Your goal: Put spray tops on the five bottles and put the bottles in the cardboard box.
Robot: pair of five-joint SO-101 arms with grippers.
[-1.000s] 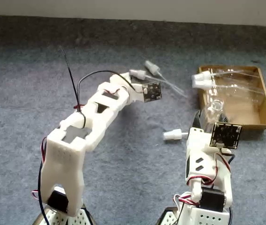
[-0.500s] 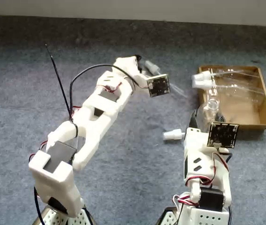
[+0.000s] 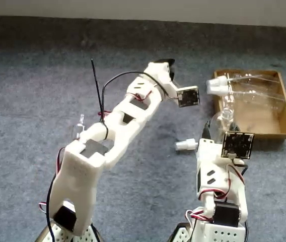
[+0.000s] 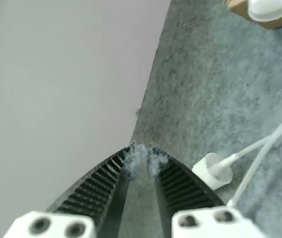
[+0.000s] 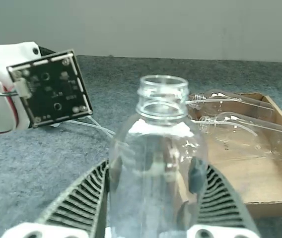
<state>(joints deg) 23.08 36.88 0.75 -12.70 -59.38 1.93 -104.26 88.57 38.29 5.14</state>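
my right gripper (image 5: 156, 171) is clamped round the open bottle (image 5: 158, 134). it holds the bottle upright, bare neck pointing up, just off the near-left corner of the cardboard box (image 3: 271, 135). two capped bottles (image 5: 252, 134) lie on their sides inside the box.

my left gripper (image 4: 141, 154) hangs beyond the box's far-left corner. its tips are pinched together, with nothing i can make out between them.

the next move, as i judge it, turns on this: a tubed spray top (image 4: 212, 169) lies on the carpet just beside those left tips, on the box side of them. its head is toward the gripper and its dip tube trails off toward the box, so its long axis runs roughly from gripper to box.

a second, loose spray top (image 3: 185, 145) lies on the side of the held bottle away from the box. it is close to the right arm, but that hand is full. so the left is the one to fetch. it would need to spread its jaws first, then take the head across that axis.
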